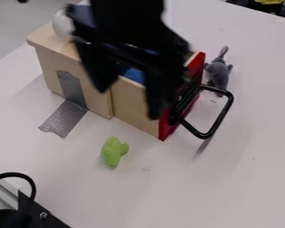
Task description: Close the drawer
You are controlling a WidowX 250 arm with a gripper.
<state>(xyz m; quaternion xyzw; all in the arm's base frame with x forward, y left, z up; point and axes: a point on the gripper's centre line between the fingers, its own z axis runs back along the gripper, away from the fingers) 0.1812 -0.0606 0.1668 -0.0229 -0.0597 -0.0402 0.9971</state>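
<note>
Evidently, closure is not yet achieved: the drawer is seen jutting from the wooden box toward 4 o'clock. Above it, the gripper is held with its 2 fingers spread; the inward push remains to be made.

Green toy on white table, grey plush toy (pinkish at one tip), silver tape

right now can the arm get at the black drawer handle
Likely yes: the open claw seems to hang over the drawer, near its red front, and the handle juts outward, uncovered at its far end.
</note>
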